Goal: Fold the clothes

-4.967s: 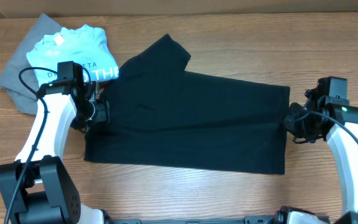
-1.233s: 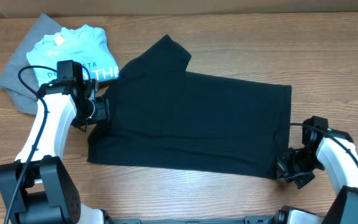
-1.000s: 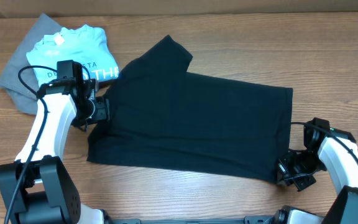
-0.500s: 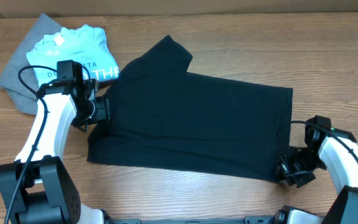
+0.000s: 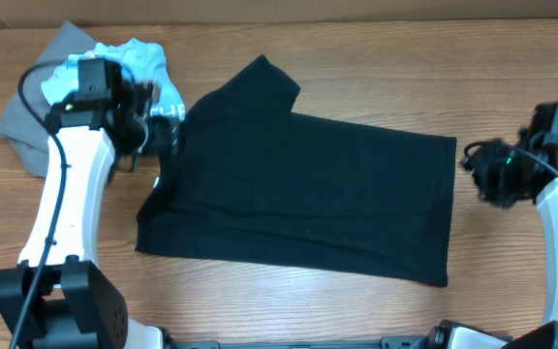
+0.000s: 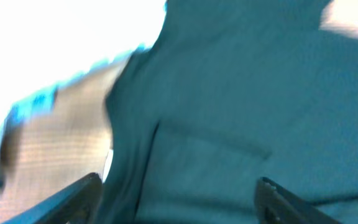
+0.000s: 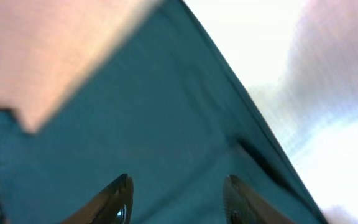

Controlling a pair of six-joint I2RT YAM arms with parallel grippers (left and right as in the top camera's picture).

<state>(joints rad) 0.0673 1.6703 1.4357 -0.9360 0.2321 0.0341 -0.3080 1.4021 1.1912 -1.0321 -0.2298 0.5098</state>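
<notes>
The black T-shirt (image 5: 308, 184) lies flat in the middle of the worktop (image 5: 356, 48). Its long axis runs from the left end to the right end and dips a little toward the near edge on the right. Its hem faces the right end, and one sleeve (image 5: 260, 82) pokes toward the far edge.

What matters for my next move is that the shirt sits between the two arms. The left hand (image 5: 161, 136) is over its far-left shoulder, so it is the nearer one. The right hand (image 5: 482, 176) hangs off the hem, beside it and apart from it, toward the far end of that edge.

In the left wrist view the fingers (image 6: 82, 193) stand wide apart with dark cloth below them and nothing between them. In the right wrist view the fingers (image 7: 118, 196) are parted less widely and are likewise empty (both views are smeared, so I read them loosely). I take it both hands have let go.

Half a second back the right hand was low at the shirt's near-right corner. It is now up the right edge and clear of the cloth. The left hand was on the shirt's left edge and has swung toward the far-left corner, covering part of the light blue T-shirt (image 5: 148, 56) that lies on the grey garment (image 5: 22, 121). The black shirt's outline has not changed.

My guess is that both hands are moving to take a fresh hold.
</notes>
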